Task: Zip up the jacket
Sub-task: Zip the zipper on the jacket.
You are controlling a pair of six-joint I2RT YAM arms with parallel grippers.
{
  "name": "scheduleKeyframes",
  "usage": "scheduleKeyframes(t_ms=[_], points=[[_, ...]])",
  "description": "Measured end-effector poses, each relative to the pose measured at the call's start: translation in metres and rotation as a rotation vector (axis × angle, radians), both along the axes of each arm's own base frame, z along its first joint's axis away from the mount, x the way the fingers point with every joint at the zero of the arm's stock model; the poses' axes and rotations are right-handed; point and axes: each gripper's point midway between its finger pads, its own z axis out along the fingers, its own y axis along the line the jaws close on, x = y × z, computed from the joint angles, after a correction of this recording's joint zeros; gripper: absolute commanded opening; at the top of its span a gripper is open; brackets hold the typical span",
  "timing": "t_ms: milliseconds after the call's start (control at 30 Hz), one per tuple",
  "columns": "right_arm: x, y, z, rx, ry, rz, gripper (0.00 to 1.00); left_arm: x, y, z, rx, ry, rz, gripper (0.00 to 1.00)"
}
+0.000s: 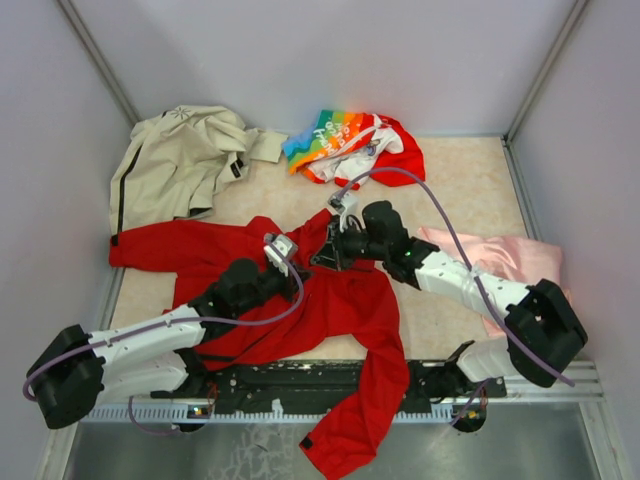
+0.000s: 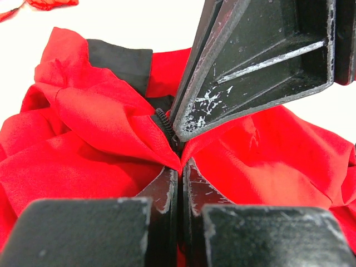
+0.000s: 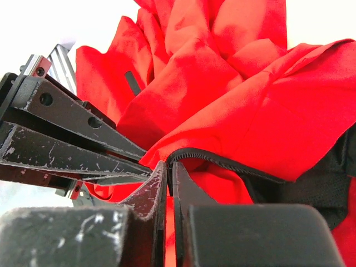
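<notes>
Gripping state, left: the left gripper (image 1: 303,266) has its fingers pressed together on a thin fold of red cloth right at the zip line.
Gripping state, right: the right gripper (image 1: 326,254) is pinched nearly closed on the dark coiled zipper (image 3: 222,161) edge. I cannot tell whether a pull tab sits between its fingers.
Jacket: the large bright red long-sleeved jacket (image 1: 350,300) with black lining lies crumpled on the pale tabletop (image 1: 460,190), directly under both grippers. One sleeve stretches away past the left gripper's outer side, and another trails back past the arm bases.
Grippers together: their tips meet almost nose to nose over the same seam.
Handling: the jacket looks light, thin and limp, probably a slippery shell fabric. It will likely bunch and slide instead of holding tension.
Where to hold: one gripper should hold the cloth taut just behind the slider, and the other should take the pull or the zipper tape itself.
Around: a beige jacket (image 1: 180,160) with a black stripe lies well beyond the left gripper. A rainbow-and-white garment (image 1: 350,145) lies just beyond the right gripper. A pink cloth (image 1: 500,255) lies under the right forearm.
In the way: loose red folds crowd the zipper teeth (image 2: 162,119) and could snag, and the grippers leave each other little room.
</notes>
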Motion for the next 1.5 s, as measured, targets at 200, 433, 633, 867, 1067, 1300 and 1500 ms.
scheduleKeyframes(t_ms=[200, 433, 633, 867, 1067, 1300, 1500], points=[[0.000, -0.001, -0.002, 0.000, 0.003, -0.004, 0.00, -0.001, 0.000, -0.003, 0.008, 0.028, 0.002, 0.28], [0.002, -0.004, 0.006, 0.009, -0.024, -0.012, 0.00, -0.006, 0.001, -0.007, 0.025, 0.085, 0.002, 0.45], [0.003, -0.005, 0.006, 0.002, -0.036, -0.012, 0.00, -0.008, 0.003, -0.013, 0.066, 0.144, 0.009, 0.19], [0.010, -0.017, 0.012, -0.004, -0.044, -0.059, 0.00, -0.015, 0.001, -0.009, 0.095, 0.207, -0.012, 0.00], [0.034, -0.042, 0.017, -0.002, -0.048, -0.152, 0.00, -0.029, 0.004, -0.012, 0.112, 0.271, -0.040, 0.00], [0.051, -0.063, 0.008, -0.048, -0.051, -0.225, 0.00, -0.040, 0.012, -0.015, 0.130, 0.320, -0.046, 0.00], [0.081, -0.102, -0.001, -0.139, -0.083, -0.374, 0.00, -0.041, 0.015, -0.014, 0.131, 0.329, -0.032, 0.00]])
